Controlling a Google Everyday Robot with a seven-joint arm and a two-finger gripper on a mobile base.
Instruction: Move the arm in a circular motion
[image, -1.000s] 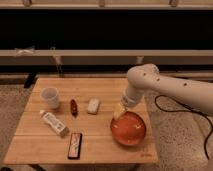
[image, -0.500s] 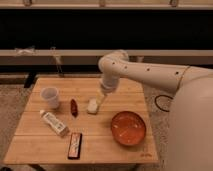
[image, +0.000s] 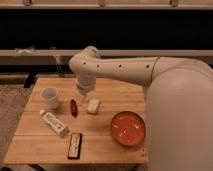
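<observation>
The thick white arm (image: 135, 70) with small dark dots reaches in from the right across the wooden table (image: 110, 142). Its rounded joint bends down near the table's far edge. The gripper (image: 82, 96), its pale yellowish tip, hangs well above the tabletop, between a small red object (image: 74, 106) and a white block (image: 93, 105). It holds nothing that I can see.
A white cup (image: 50, 97) stands at the left. A white tube (image: 54, 123) and a dark flat bar (image: 75, 145) lie near the front. An orange bowl (image: 128, 127) sits at the front right. The arm's bulky white body (image: 182, 125) fills the right side.
The arm has swung left: from over the orange bowl, past the white block, to the table's middle. Its body now looms larger on the right.
</observation>
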